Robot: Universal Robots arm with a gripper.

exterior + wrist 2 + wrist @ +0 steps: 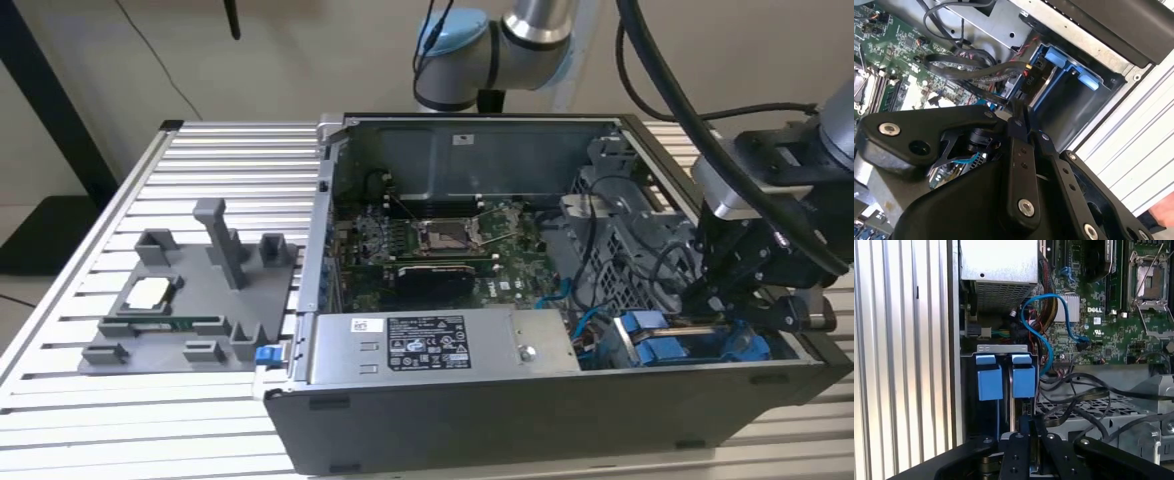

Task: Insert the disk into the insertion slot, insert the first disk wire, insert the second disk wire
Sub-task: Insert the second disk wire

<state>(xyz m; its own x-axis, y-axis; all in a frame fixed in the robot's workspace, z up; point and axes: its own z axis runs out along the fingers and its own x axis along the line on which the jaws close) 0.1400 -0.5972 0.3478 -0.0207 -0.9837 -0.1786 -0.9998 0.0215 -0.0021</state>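
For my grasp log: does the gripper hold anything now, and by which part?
The fingers seem to pinch a black wire near its end, close to the insertion slot; its plug is hidden.

On my exterior feed I see an open desktop computer case (534, 430) lying on a ribbed aluminium table (80, 410). Inside it, a grey labelled power-supply box (427, 345) sits along the wall nearest the camera, with the green motherboard (514, 240) behind it and the CPU socket (443, 236) near the board's middle. Just beside the case, on the exterior view's left, a grey fixture plate (200, 290) carries a pale square chip (147, 293) and a memory stick (167, 325).
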